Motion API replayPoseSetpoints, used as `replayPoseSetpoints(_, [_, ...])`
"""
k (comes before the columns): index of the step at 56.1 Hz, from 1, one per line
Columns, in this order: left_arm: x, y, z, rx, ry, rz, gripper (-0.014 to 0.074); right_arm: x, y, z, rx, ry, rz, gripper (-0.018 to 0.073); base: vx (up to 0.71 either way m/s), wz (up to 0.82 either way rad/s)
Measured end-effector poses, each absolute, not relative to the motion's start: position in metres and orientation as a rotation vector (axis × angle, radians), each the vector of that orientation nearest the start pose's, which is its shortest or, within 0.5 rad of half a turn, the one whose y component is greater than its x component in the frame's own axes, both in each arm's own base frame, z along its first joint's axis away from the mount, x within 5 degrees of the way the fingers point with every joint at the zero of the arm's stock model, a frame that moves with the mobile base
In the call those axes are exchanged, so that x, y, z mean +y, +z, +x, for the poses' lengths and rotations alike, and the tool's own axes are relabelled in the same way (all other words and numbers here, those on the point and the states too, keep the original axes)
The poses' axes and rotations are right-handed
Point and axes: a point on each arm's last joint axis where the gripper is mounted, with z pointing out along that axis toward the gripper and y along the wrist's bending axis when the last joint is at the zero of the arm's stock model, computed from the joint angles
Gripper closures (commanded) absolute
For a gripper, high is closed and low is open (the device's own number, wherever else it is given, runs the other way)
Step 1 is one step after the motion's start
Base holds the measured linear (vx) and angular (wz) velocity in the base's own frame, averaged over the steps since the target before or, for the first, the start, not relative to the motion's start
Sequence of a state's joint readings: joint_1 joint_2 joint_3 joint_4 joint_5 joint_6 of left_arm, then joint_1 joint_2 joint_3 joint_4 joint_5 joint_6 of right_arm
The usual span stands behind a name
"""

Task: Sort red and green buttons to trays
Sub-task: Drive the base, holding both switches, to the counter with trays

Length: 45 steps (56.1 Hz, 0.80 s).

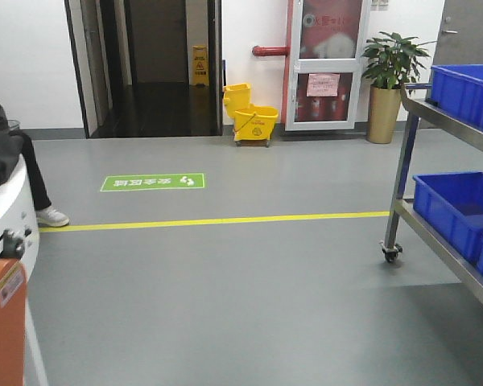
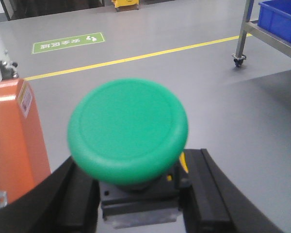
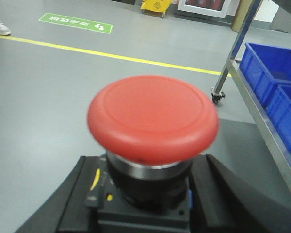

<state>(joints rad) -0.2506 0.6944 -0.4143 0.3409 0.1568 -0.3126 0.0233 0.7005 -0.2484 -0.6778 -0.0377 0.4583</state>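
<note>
The left gripper (image 2: 141,206) clamps the green dome-capped push button (image 2: 128,128), the right gripper (image 3: 144,208) the red dome-capped push button (image 3: 153,116); no tray shows, so both placements remain.

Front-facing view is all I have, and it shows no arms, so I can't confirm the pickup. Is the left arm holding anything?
Observer: Yes. In the left wrist view the left gripper is shut on the green button, jaws pressed against both sides of its dark base.
Operator: And the right arm?
Observer: The right gripper is shut on the red button, gripping its base the same way, with the cap facing the wrist camera.
</note>
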Motion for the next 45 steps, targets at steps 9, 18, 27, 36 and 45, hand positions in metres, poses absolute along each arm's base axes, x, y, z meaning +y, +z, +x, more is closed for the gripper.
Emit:
replayPoseSetpoints(9, [-0.031,0.2764,0.1403,1.899,-0.103,0.227,0.0597,0.0053,0.2356,0.1369,1.892,-0.11,-0.247,0.0548,0.57,-0.01])
replayPoseSetpoints(18, [-0.031,0.2764,0.1403,1.899,-0.103,0.227,0.0597,0.0053,0.2356,0.1369,1.892,-0.11,-0.247,0.0548,0.57,-0.01])
replayPoseSetpoints(27, [-0.031,0.2764,0.1403,1.899,-0.103,0.227,0.0597,0.0053,0.2356,0.1369,1.892,-0.11,-0.247,0.0548,0.57,-0.02])
replayPoseSetpoints(36, [-0.031,0.2764,0.1403,1.899,-0.103,0.227,0.0597,0.0053,0.2356,0.1369,1.892,-0.11,-0.247,0.0548,0.56,-0.04])
replayPoseSetpoints(45, [-0.031,0.2764,0.1403,1.899,-0.103,0.227,0.0597,0.0053,0.2356,0.1369,1.892,-0.11,-0.247,0.0548,0.55,-0.11])
